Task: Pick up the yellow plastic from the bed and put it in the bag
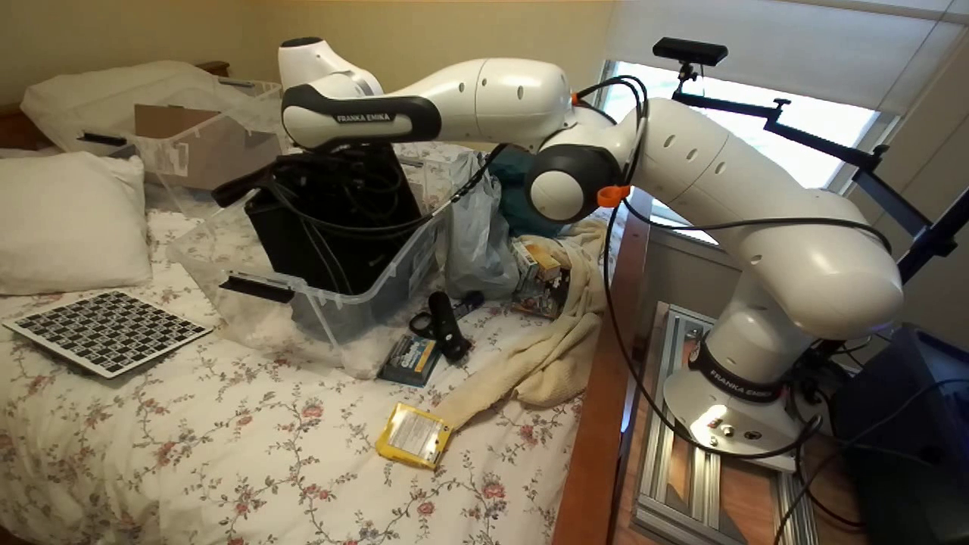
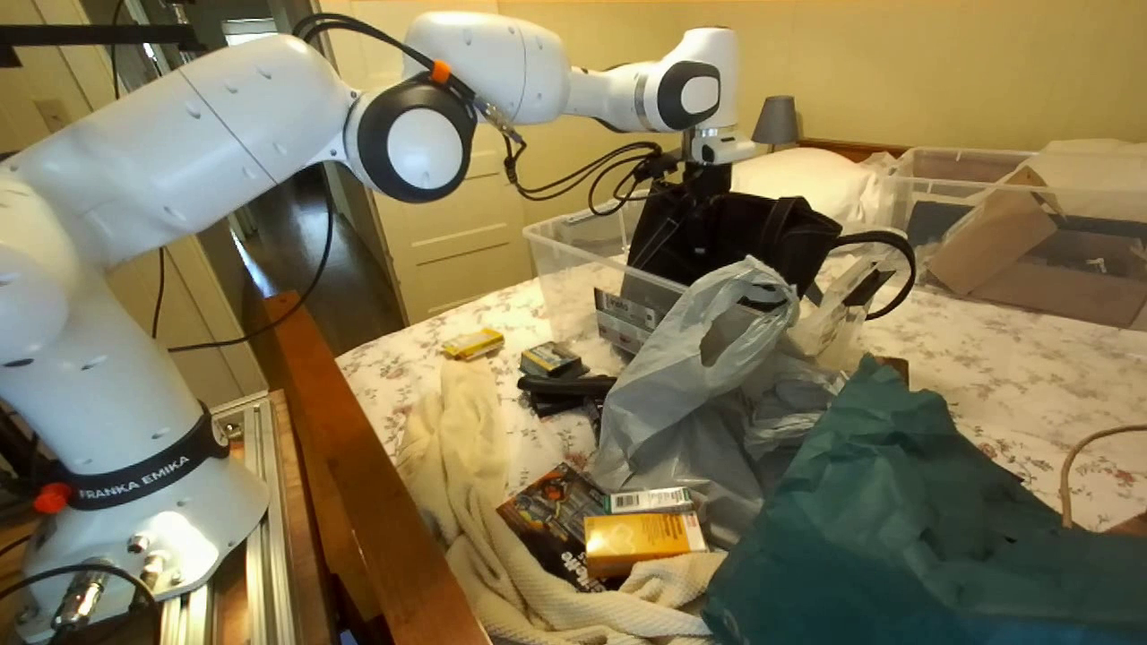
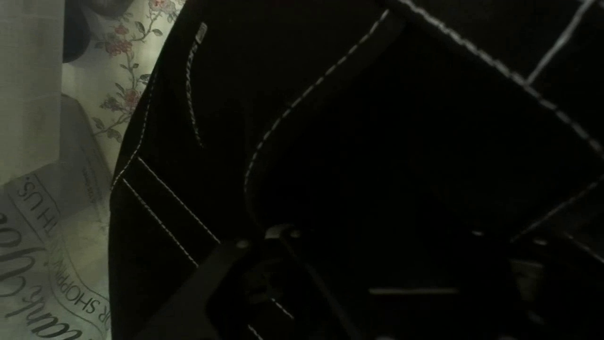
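Ample bare bed [image 1: 303, 446] borders the yellow plastic [image 1: 414, 437]; the claw [image 3: 387, 238] gapes at the bag [image 2: 772, 235].

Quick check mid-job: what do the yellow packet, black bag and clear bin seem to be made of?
Yellow packet: probably glossy plastic film or coated card, since its surface shines; I can't settle which.
Black bag: seemingly matte fabric, judging by its dull surface and pale stitched seams.
Clear bin: likely smooth, rigid plastic; its see-through walls hold a firm rim.
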`<state>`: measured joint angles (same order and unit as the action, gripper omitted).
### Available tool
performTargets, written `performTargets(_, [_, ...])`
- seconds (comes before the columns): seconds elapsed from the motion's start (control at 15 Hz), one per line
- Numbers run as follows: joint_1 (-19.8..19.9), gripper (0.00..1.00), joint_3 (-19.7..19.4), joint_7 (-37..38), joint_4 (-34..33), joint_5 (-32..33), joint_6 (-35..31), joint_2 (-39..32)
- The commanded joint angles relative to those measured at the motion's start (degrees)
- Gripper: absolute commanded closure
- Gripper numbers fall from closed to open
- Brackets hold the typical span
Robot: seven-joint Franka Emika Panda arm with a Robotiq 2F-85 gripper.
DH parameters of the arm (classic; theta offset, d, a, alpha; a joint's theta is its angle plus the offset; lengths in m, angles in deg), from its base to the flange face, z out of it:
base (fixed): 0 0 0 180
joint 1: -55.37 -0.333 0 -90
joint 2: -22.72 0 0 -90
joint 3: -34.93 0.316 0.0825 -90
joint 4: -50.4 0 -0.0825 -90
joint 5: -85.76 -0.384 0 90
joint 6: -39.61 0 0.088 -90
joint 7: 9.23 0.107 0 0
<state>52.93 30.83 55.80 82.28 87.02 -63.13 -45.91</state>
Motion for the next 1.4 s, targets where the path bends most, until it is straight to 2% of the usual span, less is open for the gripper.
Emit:
performTargets(0.0, [0.3,0.73,0.3,0.4,-2.9,-0.5,3.2,-0.7])
performTargets(0.07, [0.4,0.79,0.4,0.6,-3.2,-0.7,3.1,-0.7])
performTargets(0.13, [0.7,0.35,0.9,0.8,-3.7,-1.3,1.6,-0.9])
performTargets(0.2, [1.0,0.39,1.2,1.6,-4.3,-1.9,-0.3,-1.2])
performTargets(0.27, [1.2,0.39,1.5,2.2,-4.7,-2.3,-1.6,-1.3])
performTargets(0.67, [2.1,0.01,3.1,5.3,-4.9,-4.2,-8.9,-2.2])
performTargets(0.93, [2.0,0.00,3.7,5.2,-4.5,-3.8,-9.7,-3.0])
performTargets(1.33, [1.8,0.00,4.0,3.3,-3.8,-3.1,-5.8,-3.4])
